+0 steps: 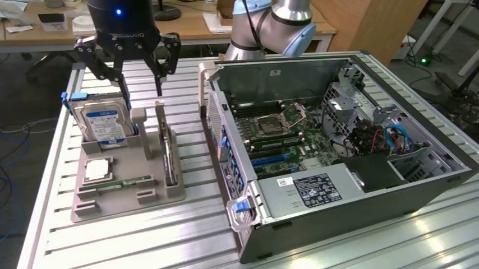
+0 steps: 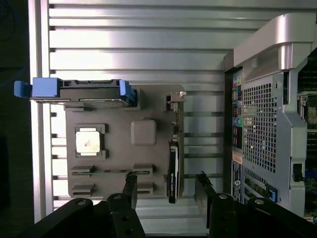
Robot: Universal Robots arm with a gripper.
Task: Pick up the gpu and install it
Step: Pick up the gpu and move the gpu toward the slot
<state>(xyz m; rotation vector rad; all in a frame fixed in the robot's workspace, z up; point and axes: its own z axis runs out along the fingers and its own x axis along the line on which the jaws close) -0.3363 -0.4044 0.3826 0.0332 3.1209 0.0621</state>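
Observation:
The gpu (image 1: 166,148) stands on its long edge in a slot of the grey holder tray (image 1: 127,199), on the side nearest the computer case. In the wrist view the gpu (image 2: 173,163) appears as a thin dark strip with its silver bracket at one end. My gripper (image 1: 142,96) hangs above the tray, open, with nothing between its fingers. In the wrist view the gripper (image 2: 166,177) has the card's end lying between its two spread fingers, about midway and well below them.
A hard drive (image 1: 105,126) with blue rails stands in the tray beside the gpu. A processor chip (image 1: 97,168) and a memory stick (image 1: 123,183) lie in the tray too. The open computer case (image 1: 419,185) lies at the exterior view's right, its motherboard (image 1: 281,137) exposed.

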